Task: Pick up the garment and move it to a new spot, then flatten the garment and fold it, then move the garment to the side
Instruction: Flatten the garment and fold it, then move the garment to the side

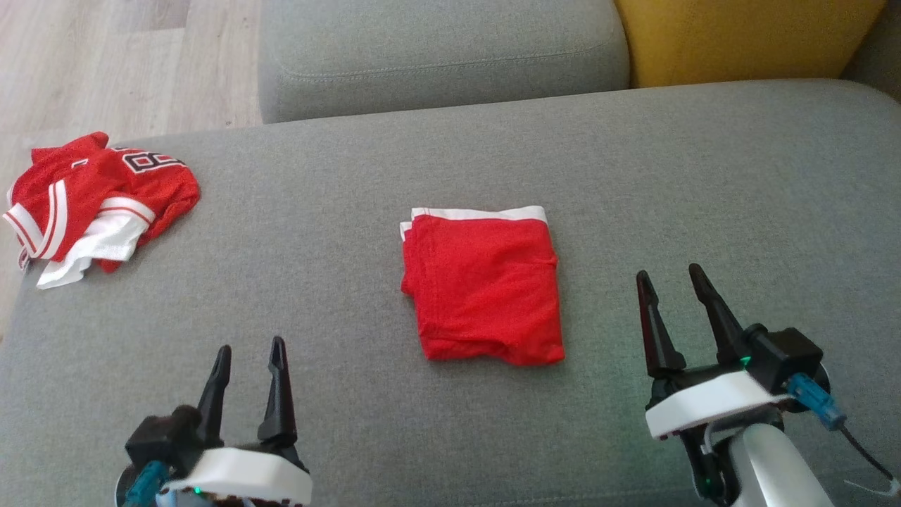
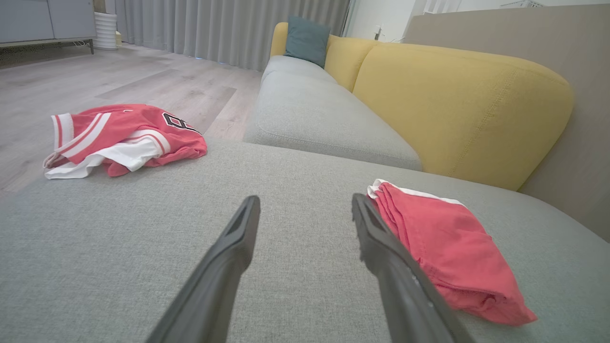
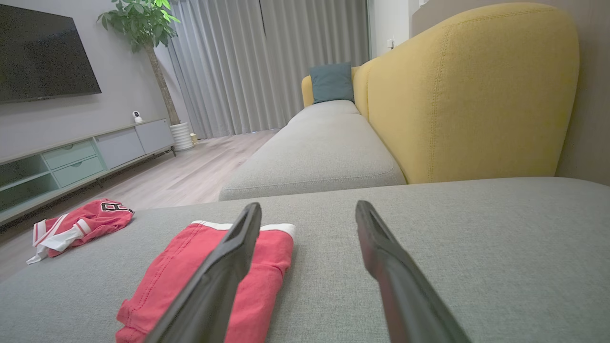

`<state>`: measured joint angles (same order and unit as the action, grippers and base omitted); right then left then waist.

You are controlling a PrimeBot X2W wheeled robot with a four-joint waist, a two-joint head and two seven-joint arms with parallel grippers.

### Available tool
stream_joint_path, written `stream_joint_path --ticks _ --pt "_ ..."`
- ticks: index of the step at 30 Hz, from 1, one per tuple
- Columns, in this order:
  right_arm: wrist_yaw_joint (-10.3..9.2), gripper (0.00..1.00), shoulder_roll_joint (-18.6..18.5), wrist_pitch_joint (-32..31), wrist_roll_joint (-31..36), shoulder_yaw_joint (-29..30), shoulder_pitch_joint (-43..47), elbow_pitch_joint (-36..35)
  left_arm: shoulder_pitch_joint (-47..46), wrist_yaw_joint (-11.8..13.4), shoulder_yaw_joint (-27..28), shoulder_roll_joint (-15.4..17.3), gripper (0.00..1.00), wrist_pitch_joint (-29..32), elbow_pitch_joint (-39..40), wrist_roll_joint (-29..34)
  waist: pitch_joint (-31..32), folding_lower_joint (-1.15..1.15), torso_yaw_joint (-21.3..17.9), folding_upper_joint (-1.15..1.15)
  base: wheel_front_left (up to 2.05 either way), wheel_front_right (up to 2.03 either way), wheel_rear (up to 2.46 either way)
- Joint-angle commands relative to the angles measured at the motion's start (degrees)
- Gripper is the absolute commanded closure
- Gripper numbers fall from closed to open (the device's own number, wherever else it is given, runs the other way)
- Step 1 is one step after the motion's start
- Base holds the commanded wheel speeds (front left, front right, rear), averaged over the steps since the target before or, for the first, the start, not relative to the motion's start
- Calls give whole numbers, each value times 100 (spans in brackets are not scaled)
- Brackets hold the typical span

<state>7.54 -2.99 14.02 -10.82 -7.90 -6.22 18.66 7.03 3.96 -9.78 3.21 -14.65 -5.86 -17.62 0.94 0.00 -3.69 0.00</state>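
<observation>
A red garment (image 1: 484, 289) with a white waistband lies folded in a neat rectangle at the middle of the grey sofa seat (image 1: 704, 197). It also lies to the right of my left fingers, the folded red garment (image 2: 448, 247), and to the left of my right gripper, the folded red garment (image 3: 181, 281). My left gripper (image 1: 251, 345) hovers open and empty to its lower left; my right gripper (image 1: 669, 271) stands open and empty just to its right. In the wrist views the left gripper (image 2: 305, 199) and the right gripper (image 3: 307, 206) hold nothing.
A crumpled red and white jersey (image 1: 95, 197) with a black number lies at the seat's far left edge, also seen as the jersey (image 2: 124, 138) and the jersey (image 3: 76, 226). A second grey cushion (image 1: 436, 49) and a yellow backrest (image 1: 739, 35) lie beyond. Wooden floor (image 1: 105, 63) is past the left edge.
</observation>
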Motion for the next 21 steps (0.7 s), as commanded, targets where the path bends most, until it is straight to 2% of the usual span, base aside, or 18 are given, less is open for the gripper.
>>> stream_joint_path --ticks 1,11,21 --pt "-5 0 11 -12 -42 -145 -149 -184 -202 -16 243 -29 0 -35 150 60 -2 0 -5 0 0 0 0" --pt "-5 0 11 -235 60 5 -242 -87 -196 -29 210 -32 0 -35 147 52 -11 0 52 0 0 0 0" --pt "-5 0 -69 -1838 -292 -48 -828 318 -264 -51 169 -33 0 -35 241 141 -196 0 257 0 0 0 0"
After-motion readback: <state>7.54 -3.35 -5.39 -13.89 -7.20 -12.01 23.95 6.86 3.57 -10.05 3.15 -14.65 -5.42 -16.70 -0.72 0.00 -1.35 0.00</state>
